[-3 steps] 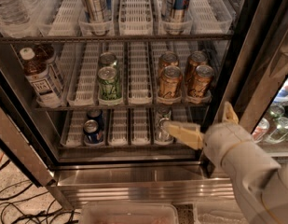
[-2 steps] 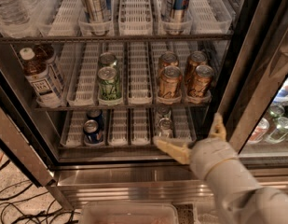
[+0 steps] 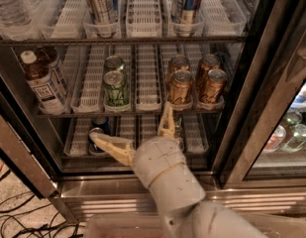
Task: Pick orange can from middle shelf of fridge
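**Operator:** As I read the camera view, my pale two-finger gripper (image 3: 129, 121) sits in front of the lower rack of the large glass-door display fridge (image 3: 240, 108). Its yellowish fingers (image 3: 113, 150) are released and splayed wide, grasping nothing.

**Spotter:** Where does each finger point?

**Operator:** One stands upright, with its tip at the front edge of the dark wire middle shelf (image 3: 68, 114). The other lies out to the left, its tip in front of a small blue can (image 3: 99, 125) on the rack below.

**Spotter:** And the target?

**Operator:** The copper-orange metal drink can (image 3: 179, 87) with the silver top stands upright just above and to the right of the upright fingertip. It is at the front of a white slotted lane tray on that middle shelf. The fingertip is very near its base, but I cannot tell whether they touch. Three matching orange cans (image 3: 212, 86) stand beyond that finger: one behind the target and two in the next lane to the right.

**Spotter:** Anything else near the fingers?

**Operator:** Two green cans (image 3: 116, 88) stand one behind the other above the gap between the fingers. A brown bottle with a white cap (image 3: 41, 81) stands well out past the left finger. Tall slim cans (image 3: 100, 1) stand on the rack above.
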### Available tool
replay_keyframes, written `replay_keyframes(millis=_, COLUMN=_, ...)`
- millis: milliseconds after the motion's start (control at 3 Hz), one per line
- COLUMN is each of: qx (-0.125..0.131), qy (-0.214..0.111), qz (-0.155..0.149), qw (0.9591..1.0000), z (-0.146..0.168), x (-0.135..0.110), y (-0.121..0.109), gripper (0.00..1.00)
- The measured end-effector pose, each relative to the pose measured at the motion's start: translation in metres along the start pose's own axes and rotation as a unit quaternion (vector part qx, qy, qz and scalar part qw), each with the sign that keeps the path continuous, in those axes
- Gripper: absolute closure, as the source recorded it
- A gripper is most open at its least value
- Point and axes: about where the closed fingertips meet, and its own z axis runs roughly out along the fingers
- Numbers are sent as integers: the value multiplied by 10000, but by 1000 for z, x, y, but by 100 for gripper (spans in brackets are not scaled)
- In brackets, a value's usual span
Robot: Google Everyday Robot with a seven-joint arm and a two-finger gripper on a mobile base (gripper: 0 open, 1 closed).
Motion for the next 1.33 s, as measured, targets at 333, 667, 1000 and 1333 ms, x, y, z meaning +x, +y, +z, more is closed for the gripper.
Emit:
replay_keyframes(millis=333, qx=-76, qy=-608, qz=398, qw=9973, z=17, x=-26, y=43, gripper=0)
replay_keyframes(millis=667, qx=50, qy=-756, qz=353, qw=9965, z=19, x=-25, y=75, gripper=0)
replay_keyframes(millis=1000, qx=429, qy=-426, qz=195, qw=9980, z=16, x=-5, y=82, gripper=0)
replay_keyframes(millis=1333, qx=1289, qy=323, qz=435, qw=9902, z=4, x=41, y=39, gripper=0)
